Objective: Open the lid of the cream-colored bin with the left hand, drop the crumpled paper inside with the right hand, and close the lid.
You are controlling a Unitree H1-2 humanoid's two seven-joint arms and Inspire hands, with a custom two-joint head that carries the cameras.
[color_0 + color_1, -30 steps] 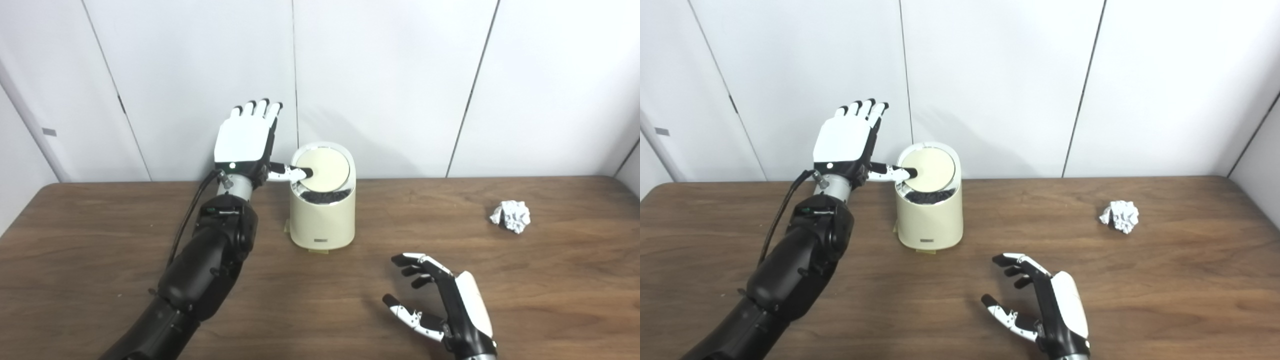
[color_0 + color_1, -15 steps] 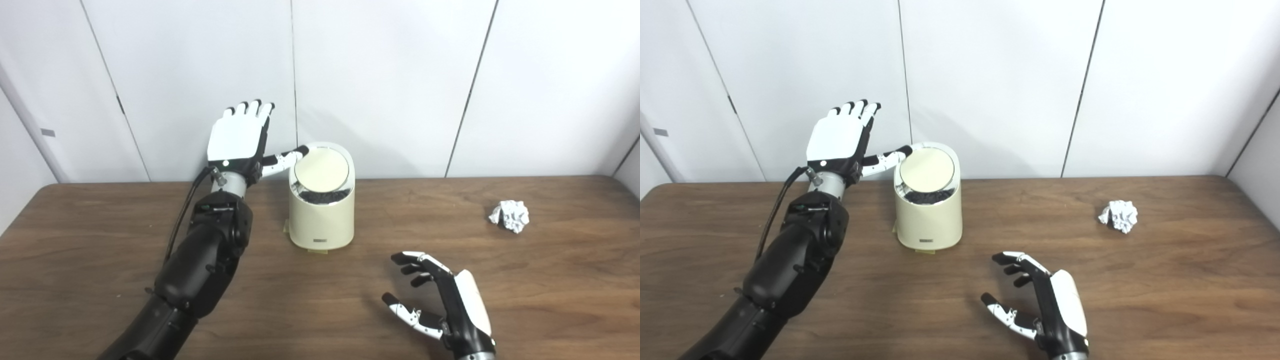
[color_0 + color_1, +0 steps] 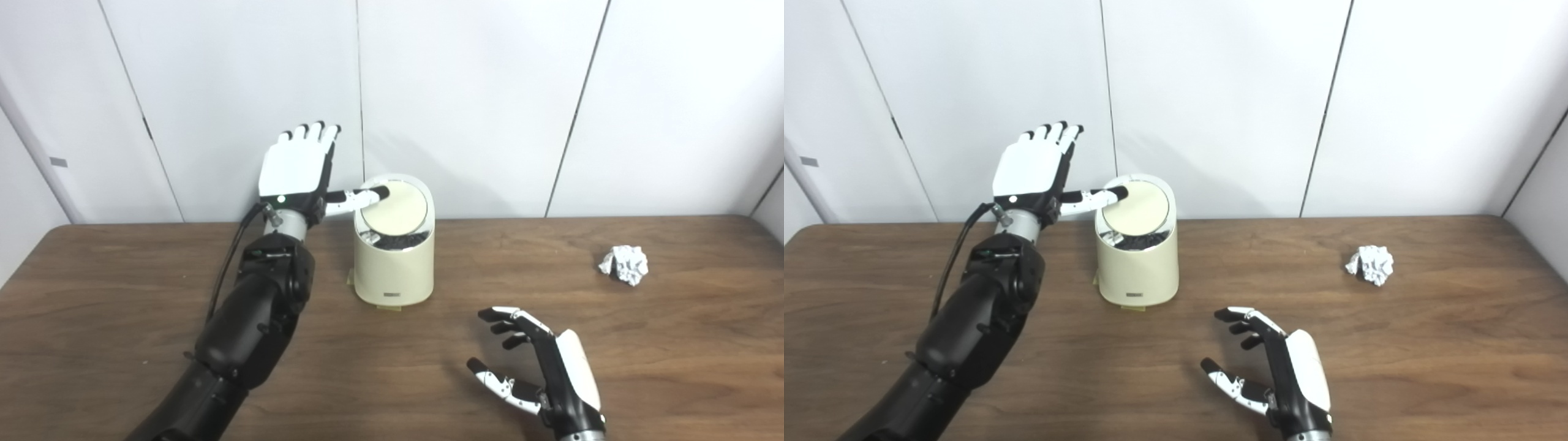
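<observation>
Right now the cream bin stands upright on the wooden counter, near the back edge and a little left of centre, close to the white panelled wall. Its long axis runs straight up. Its round lid is tilted, the face leaning toward the front, and a dark gap shows under the lid's front edge, with something dark inside. A small dark label sits low on the bin's front; the writing on it is too small to read. A bit of tape or pale tab pokes out at the base.

The left hand is raised beside the bin, on its left, with the white back facing the cameras and the fingers pointing up, spread and holding nothing. Its thumb reaches sideways to the right, and the dark tip lies on the lid's upper left rim.

The right hand rests low at the front of the counter, right of the bin and well apart from it, thumb side up, fingers loosely curled and apart, empty.

The paper, a white crumpled ball, lies on the counter far to the right, well apart from both hands and the bin.
</observation>
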